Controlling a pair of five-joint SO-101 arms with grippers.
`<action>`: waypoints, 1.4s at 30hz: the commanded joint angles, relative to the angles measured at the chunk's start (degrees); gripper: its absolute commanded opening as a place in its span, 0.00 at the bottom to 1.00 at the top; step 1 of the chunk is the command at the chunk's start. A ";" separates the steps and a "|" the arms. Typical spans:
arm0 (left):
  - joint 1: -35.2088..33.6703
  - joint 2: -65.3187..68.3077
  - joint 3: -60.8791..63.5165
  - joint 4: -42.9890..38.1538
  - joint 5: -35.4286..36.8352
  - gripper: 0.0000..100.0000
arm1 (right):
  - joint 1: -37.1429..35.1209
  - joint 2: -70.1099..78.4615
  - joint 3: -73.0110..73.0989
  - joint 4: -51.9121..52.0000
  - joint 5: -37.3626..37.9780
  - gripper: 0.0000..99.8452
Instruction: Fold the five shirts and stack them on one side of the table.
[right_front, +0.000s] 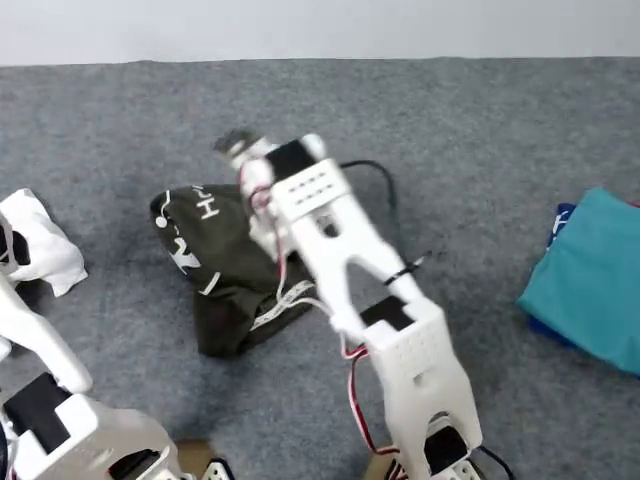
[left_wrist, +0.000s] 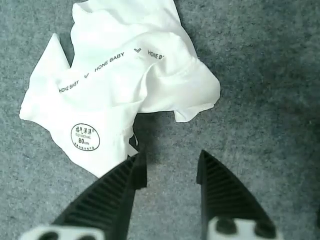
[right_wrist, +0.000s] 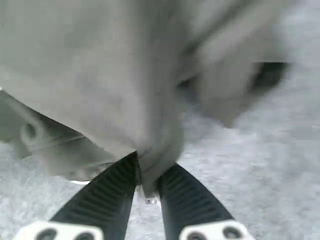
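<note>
Your right gripper (right_wrist: 149, 167) is clamping the dark olive shirt (right_front: 225, 280) — bulk's lying lower-left of it in the high view; left gripper (left_wrist: 172, 157) is sitting spread.

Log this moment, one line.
right end effector shut on dark olive shirt | left end effector open beside crumpled white shirt | teal shirt folded

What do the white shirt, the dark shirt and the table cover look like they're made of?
The white shirt: soft matte knit, probably cotton; it crumples in loose folds. The dark shirt: similar limp matte cloth, likely cotton, bunching where the right tool pinches it. The table cover: grey felt or short-pile carpet, judging by its fuzzy speckled surface.
</note>
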 joint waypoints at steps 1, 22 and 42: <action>1.49 -2.20 -0.22 -0.97 -0.70 0.13 | 6.29 -5.76 -7.47 2.15 1.93 0.01; 51.96 -2.55 -0.22 9.14 -0.53 0.12 | 34.95 3.03 -18.02 -4.26 4.48 0.01; 72.62 13.71 18.24 -8.35 -2.55 0.17 | 33.80 3.21 -18.02 -3.82 4.31 0.01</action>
